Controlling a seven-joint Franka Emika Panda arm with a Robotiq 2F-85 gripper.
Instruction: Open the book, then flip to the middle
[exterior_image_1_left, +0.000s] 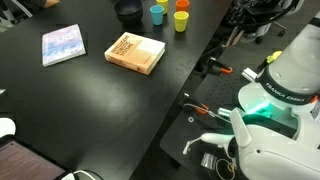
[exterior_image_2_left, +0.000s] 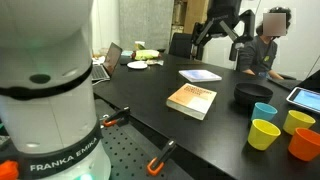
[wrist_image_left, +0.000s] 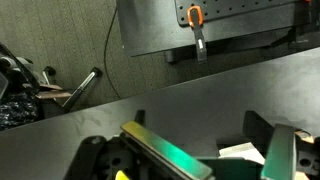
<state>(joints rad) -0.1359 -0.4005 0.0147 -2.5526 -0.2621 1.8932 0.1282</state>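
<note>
The book (exterior_image_1_left: 135, 53) is a thick tan-orange paperback lying closed and flat on the black table; it also shows in an exterior view (exterior_image_2_left: 192, 100). My gripper (wrist_image_left: 195, 132) shows in the wrist view with its two fingers wide apart and nothing between them. It looks down on the dark table edge near the robot base (exterior_image_1_left: 268, 110), close to the book. The book is partly in the wrist view.
A thinner blue-purple book (exterior_image_1_left: 63, 44) lies beyond the tan one. A black bowl (exterior_image_2_left: 252, 96) and several coloured cups (exterior_image_2_left: 264, 133) stand to one side of the book. Orange-handled clamps (exterior_image_1_left: 200, 108) sit at the table edge. A person (exterior_image_2_left: 265, 40) sits at the far end.
</note>
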